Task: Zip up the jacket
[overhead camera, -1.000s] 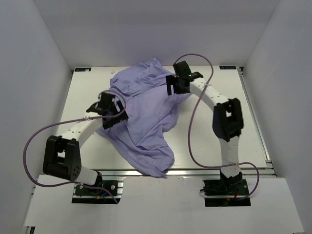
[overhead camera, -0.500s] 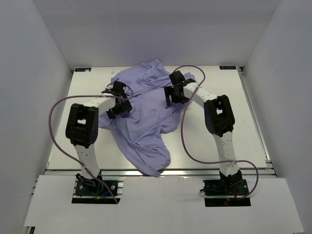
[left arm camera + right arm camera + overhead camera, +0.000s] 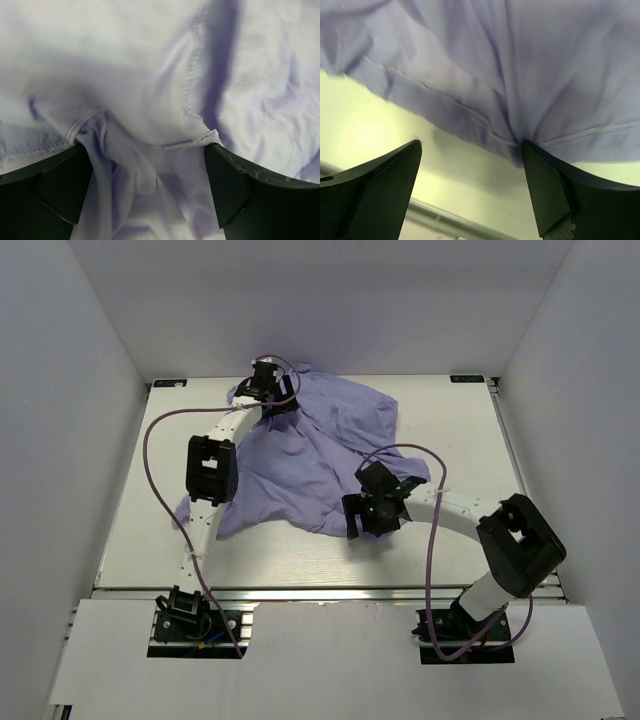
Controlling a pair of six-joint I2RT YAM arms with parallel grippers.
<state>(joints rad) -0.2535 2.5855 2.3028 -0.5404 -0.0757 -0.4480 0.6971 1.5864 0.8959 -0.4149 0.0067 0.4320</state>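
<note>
At far edge now, left gripper [image 3: 146,150] (spread), right gripper [image 3: 471,150] nearer, spread, jacket [image 3: 310,450] flatter.

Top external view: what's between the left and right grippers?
In that overhead view, only the thin, wrinkled lavender fabric jacket on the white table; left gripper at its far edge, right gripper at its near edge.

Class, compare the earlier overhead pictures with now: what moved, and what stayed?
The left gripper swung to the far edge of the jacket; the right gripper pulled back to its near hem. The jacket, earlier trailing nearward, now lies spread farther back. Both pairs of fingers stayed open.
</note>
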